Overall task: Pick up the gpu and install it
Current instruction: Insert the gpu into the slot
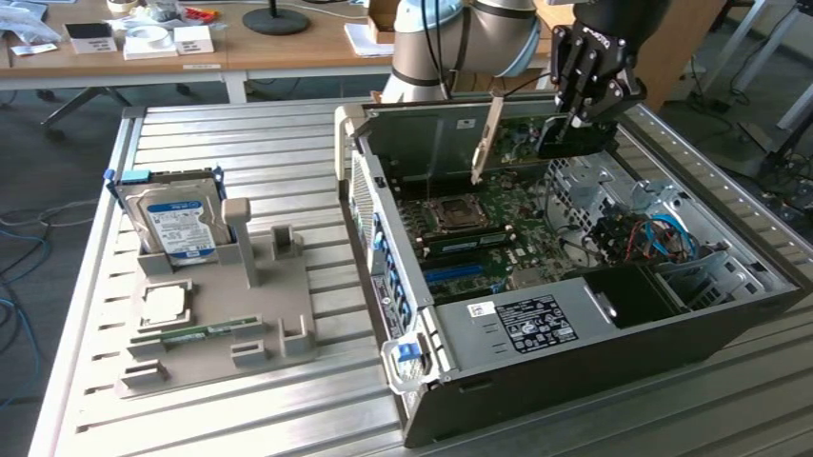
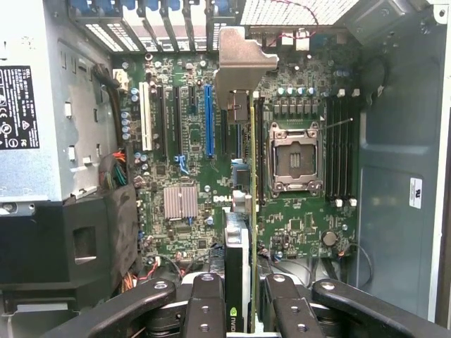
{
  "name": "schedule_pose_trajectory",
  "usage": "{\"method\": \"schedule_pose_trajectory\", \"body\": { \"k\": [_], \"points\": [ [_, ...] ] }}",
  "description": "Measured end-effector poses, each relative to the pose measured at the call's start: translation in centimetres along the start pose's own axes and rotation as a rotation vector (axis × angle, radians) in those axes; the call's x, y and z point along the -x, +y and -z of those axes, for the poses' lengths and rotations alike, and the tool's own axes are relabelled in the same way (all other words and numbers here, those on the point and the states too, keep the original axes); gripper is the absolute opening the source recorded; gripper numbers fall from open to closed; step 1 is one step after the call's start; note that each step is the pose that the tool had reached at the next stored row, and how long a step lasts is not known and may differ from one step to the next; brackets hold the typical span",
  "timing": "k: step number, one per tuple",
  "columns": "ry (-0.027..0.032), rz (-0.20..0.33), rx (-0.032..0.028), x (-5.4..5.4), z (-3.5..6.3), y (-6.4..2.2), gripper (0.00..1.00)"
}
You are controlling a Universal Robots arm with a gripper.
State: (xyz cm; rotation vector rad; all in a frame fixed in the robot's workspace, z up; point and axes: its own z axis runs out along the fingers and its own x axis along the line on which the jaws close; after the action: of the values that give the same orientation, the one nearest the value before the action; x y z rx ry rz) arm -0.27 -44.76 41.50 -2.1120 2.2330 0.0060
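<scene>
The gpu [image 1: 565, 143] is a thin dark card with a pale silver bracket [image 1: 486, 138] at one end. It hangs on edge above the open computer case [image 1: 572, 381], and my gripper [image 1: 578, 119] is shut on it from above. In the wrist view the gpu [image 2: 237, 260] is seen edge-on between my two fingers [image 2: 204, 303], with its bracket [image 2: 236, 67] pointing toward the case's rear slot openings. The card is above the green motherboard [image 2: 296, 211] and apart from it, between the blue slot [image 2: 208, 120] and the CPU socket [image 2: 292, 158].
On the exterior view's left a grey fixture [image 1: 254, 305] holds a blue-labelled hard drive [image 1: 178, 224], a square chip [image 1: 166, 305] and a green memory stick [image 1: 204, 333]. The case's power supply [image 1: 635, 295], cables [image 1: 648, 233] and raised walls [image 1: 368, 190] surround the motherboard.
</scene>
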Motion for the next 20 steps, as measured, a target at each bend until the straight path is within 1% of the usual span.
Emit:
{"method": "schedule_pose_trajectory", "body": {
  "k": [5,20],
  "points": [
    [0.0000,0.000,0.0000,-0.01,-0.28,0.04,0.27],
    [0.0000,0.000,0.0000,-0.03,-0.44,0.05,0.27]
  ]
}}
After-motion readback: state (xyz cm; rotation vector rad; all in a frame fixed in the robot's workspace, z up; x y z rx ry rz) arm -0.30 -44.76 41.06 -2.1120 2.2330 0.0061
